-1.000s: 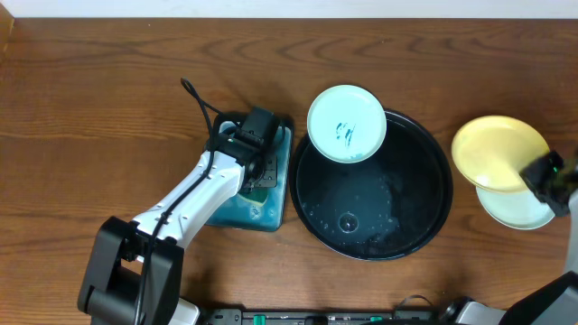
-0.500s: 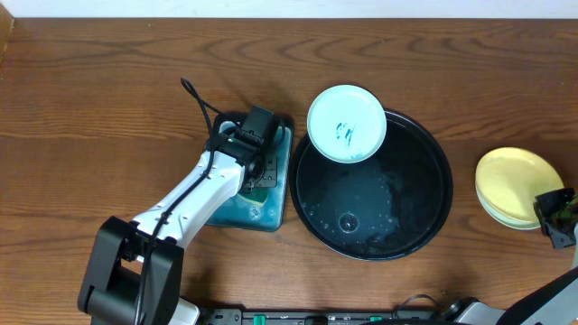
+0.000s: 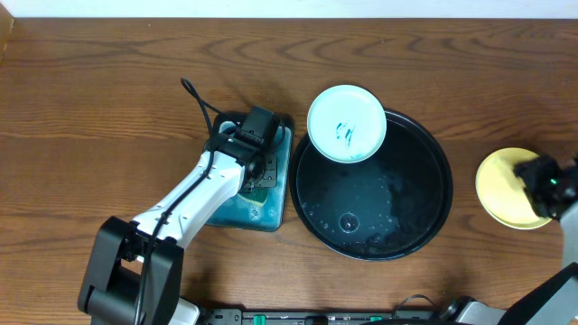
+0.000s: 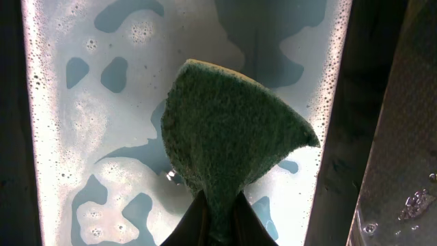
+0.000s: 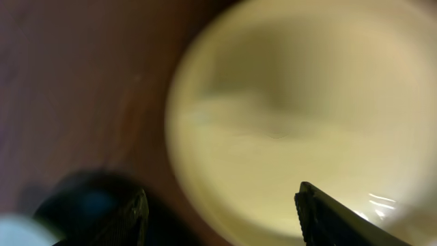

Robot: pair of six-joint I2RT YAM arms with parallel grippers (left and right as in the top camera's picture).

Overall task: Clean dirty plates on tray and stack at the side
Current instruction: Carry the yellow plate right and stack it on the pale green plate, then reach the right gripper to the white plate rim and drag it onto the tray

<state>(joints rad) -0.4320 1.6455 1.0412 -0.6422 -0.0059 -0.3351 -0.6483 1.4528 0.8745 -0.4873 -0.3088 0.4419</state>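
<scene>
Overhead: scribbled pale plate [image 3: 347, 123] overhangs the tray [image 3: 424, 226] rim, uncleaned. Yellow plate [image 3: 504, 188] lies on the table [image 3: 90, 90] at right, the stacking spot. Right gripper [image 3: 545, 179] hovers above it, released. Left gripper [image 4: 217, 213] clenches the sponge [image 4: 232, 137] over the soapy basin [image 3: 267, 215], likely wetting it.

Tray [image 3: 397, 194] middle open. Plate [image 3: 347, 124] blocks its 11 o'clock rim. Basin [image 3: 271, 212] and left arm [image 3: 199, 191] crowd 9 o'clock. Tabletop [image 3: 108, 81] open toward 12.

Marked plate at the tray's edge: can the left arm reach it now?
Probably yes: the left hand, shut on the sponge, is over the basin beside the tray, nothing between it and the marked plate.
</scene>
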